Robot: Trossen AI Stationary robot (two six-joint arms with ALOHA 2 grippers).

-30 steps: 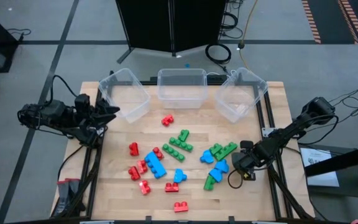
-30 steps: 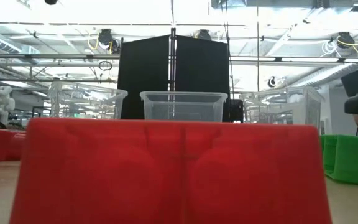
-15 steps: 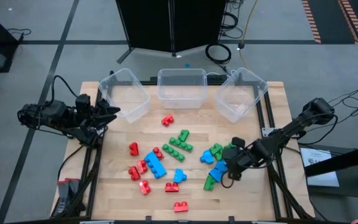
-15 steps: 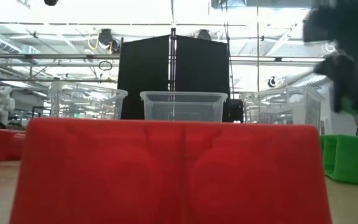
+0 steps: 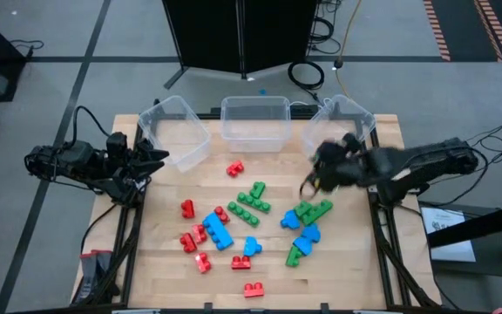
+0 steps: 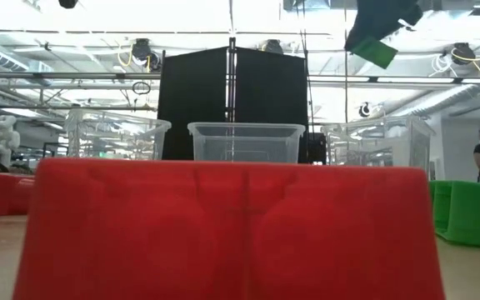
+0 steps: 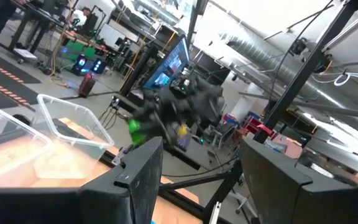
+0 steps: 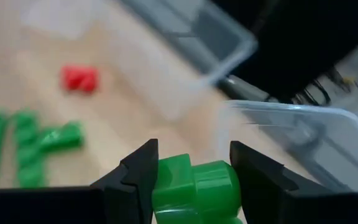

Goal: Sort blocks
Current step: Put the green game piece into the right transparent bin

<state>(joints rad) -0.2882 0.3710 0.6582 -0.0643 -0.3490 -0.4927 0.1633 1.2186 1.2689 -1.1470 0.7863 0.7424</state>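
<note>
We find the right gripper (image 8: 191,180) clamped on a green block (image 8: 194,190), carried clear above the table (image 5: 172,262) near the right bin (image 5: 338,131). In the right wrist view the block sits squarely between the two fingers, with that bin's clear rim just beyond it. From the low view the green piece hangs high in the air. We judge this to be the carry stage of one sorting move, the height chosen to clear the bin wall before release.

The left gripper (image 5: 155,157) waits at the table's left edge, beside the left bin (image 5: 177,131), holding nothing; its fingers stand parted in its own wrist view.

The remaining blocks (image 5: 251,228) lie loose on the table in front of the bins: reds towards the left, greens and blues in the middle and right. All three bins, including the middle bin (image 5: 255,122), look to hold nothing yet, so we judge the sorting barely begun.
</note>
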